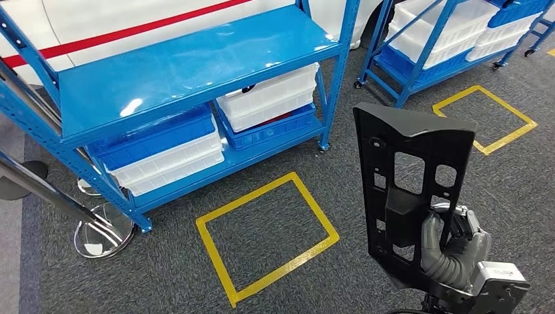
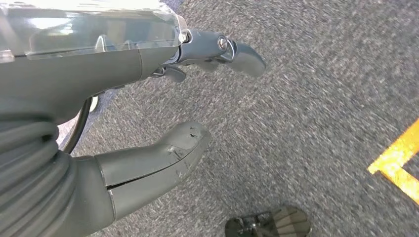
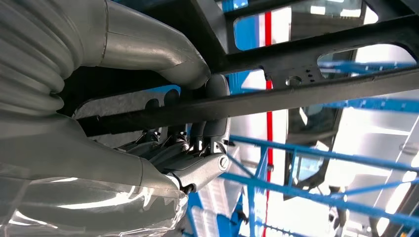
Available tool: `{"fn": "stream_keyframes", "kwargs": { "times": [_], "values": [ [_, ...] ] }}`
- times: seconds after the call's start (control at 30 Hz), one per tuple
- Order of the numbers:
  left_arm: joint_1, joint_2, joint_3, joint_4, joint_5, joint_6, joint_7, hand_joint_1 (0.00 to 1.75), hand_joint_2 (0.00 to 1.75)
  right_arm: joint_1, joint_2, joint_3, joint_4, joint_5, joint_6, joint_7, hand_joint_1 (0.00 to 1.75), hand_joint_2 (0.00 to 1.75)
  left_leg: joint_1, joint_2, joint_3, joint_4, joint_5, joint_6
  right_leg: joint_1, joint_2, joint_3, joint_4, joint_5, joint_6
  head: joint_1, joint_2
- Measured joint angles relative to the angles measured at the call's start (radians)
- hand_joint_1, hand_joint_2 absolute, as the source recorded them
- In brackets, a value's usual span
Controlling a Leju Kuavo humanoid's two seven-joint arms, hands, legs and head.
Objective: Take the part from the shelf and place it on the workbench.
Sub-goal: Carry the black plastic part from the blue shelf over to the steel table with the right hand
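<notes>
A flat black plastic part point(image 1: 411, 180) with several cut-outs stands upright at the lower right of the head view, over the grey carpet. My right hand point(image 1: 451, 252) grips its lower portion, with the thumb through one opening. The right wrist view shows the same part point(image 3: 316, 84) as dark bars, my right hand's point(image 3: 163, 123) thumb and fingers wrapped around one bar. My left hand point(image 2: 163, 108) hangs over the carpet in the left wrist view, fingers apart and holding nothing. The blue shelf point(image 1: 190, 65) stands at the upper left, its top level bare.
White and blue bins point(image 1: 163, 147) fill the shelf's lower level. A second blue rack point(image 1: 451, 39) with white bins stands at the upper right. Yellow tape squares point(image 1: 265, 229) mark the carpet. A chrome stanchion base point(image 1: 101, 229) sits at the left.
</notes>
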Motion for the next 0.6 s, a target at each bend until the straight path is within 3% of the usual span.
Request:
{"fn": "stream_keyframes", "kwargs": {
  "times": [0.03, 0.1, 0.17, 0.2, 0.23, 0.27, 0.3, 0.37, 0.43, 0.47, 0.53, 0.6],
  "values": [
    [-0.001, 0.0, 0.0, 0.0, 0.0, 0.0, 0.0, 0.0, 1.75, 0.0, 0.001, -0.001, 0.0, 0.0, 0.0, 0.0, 1.75, 1.75, 0.002, -0.005, 0.0, 0.004, -0.006, -0.005, -0.002, 0.01, -0.001, -0.003, 0.003, -0.007, 0.0, 0.0],
    [-0.002, 0.0, 0.0, 0.0, 0.0, 0.0, 0.003, 0.0, 1.75, -0.003, 0.003, -0.003, -0.001, 0.001, -0.002, 0.001, 1.75, 1.75, 0.007, -0.047, -0.021, 0.058, -0.05, -0.014, -0.007, 0.029, -0.005, -0.011, 0.012, -0.023, -0.005, 0.0],
    [0.001, 0.0, 0.0, 0.0, 0.0, -0.006, 0.012, 0.0, 1.75, -0.009, 0.007, -0.004, -0.002, 0.001, -0.003, 0.003, 1.75, 1.75, 0.01, -0.095, -0.078, 0.189, -0.125, -0.018, -0.007, 0.05, -0.012, -0.012, 0.018, -0.033, -0.011, 0.0],
    [0.003, 0.0, 0.0, 0.0, 0.0, -0.01, 0.018, 0.0, 1.75, -0.011, 0.008, -0.004, -0.001, 0.001, -0.003, 0.006, 1.75, 1.75, 0.01, -0.104, -0.106, 0.254, -0.152, -0.019, -0.005, 0.062, -0.015, -0.011, 0.02, -0.035, -0.012, 0.0],
    [0.004, 0.001, 0.0, 0.0, -0.002, -0.015, 0.022, 0.0, 1.75, -0.013, 0.009, -0.004, -0.001, 0.001, -0.003, 0.008, 1.75, 1.75, 0.01, -0.108, -0.122, 0.291, -0.159, -0.019, -0.004, 0.075, -0.018, -0.009, 0.021, -0.035, -0.013, 0.0],
    [0.004, 0.001, 0.0, 0.0, -0.003, -0.02, 0.024, 0.0, 1.75, -0.014, 0.009, -0.005, -0.001, 0.001, -0.003, 0.011, 1.75, 1.75, 0.01, -0.11, -0.118, 0.287, -0.144, -0.017, -0.004, 0.089, -0.02, -0.007, 0.022, -0.035, -0.013, 0.0],
    [0.004, 0.002, 0.0, 0.0, -0.004, -0.026, 0.025, 0.0, 1.75, -0.017, 0.009, -0.005, -0.001, 0.0, -0.003, 0.013, 1.75, 1.75, 0.01, -0.114, -0.097, 0.245, -0.113, -0.015, -0.004, 0.103, -0.021, -0.004, 0.023, -0.034, -0.013, 0.0],
    [0.003, 0.003, 0.0, 0.0, -0.001, -0.036, 0.022, 0.0, 1.75, -0.024, 0.009, -0.006, -0.001, -0.002, -0.004, 0.015, 1.75, 1.75, 0.013, -0.151, -0.032, 0.106, -0.045, -0.008, -0.003, 0.128, -0.024, 0.002, 0.025, -0.028, -0.014, 0.0],
    [0.003, 0.004, 0.002, 0.0, 0.01, -0.043, 0.018, 0.0, 1.75, -0.03, 0.009, -0.006, -0.001, -0.007, -0.004, 0.015, 1.75, 1.75, 0.014, -0.188, 0.002, 0.023, -0.023, -0.001, -0.002, 0.151, -0.032, 0.006, 0.03, -0.016, -0.013, 0.0],
    [0.003, 0.004, 0.004, 0.0, 0.016, -0.045, 0.017, 0.0, 1.75, -0.031, 0.01, -0.007, -0.001, -0.012, -0.004, 0.015, 1.75, 1.75, 0.012, -0.192, 0.004, 0.015, -0.025, 0.002, -0.003, 0.162, -0.037, 0.006, 0.034, -0.008, -0.013, 0.0],
    [0.0, 0.005, 0.008, 0.0, 0.019, -0.046, 0.017, 0.0, 1.75, -0.03, 0.01, -0.01, -0.002, -0.02, -0.005, 0.012, 1.75, 1.75, 0.012, -0.17, 0.006, 0.009, -0.017, 0.013, -0.007, 0.177, -0.043, 0.002, 0.042, 0.008, -0.012, 0.0],
    [-0.002, 0.005, 0.01, 0.0, 0.009, -0.045, 0.014, 0.0, 1.75, -0.03, 0.01, -0.014, -0.002, -0.025, -0.006, 0.01, 1.75, 1.75, 0.015, -0.145, 0.007, -0.002, -0.006, 0.027, -0.003, 0.132, -0.061, 0.034, 0.019, 0.016, -0.007, 0.0]
  ]
}}
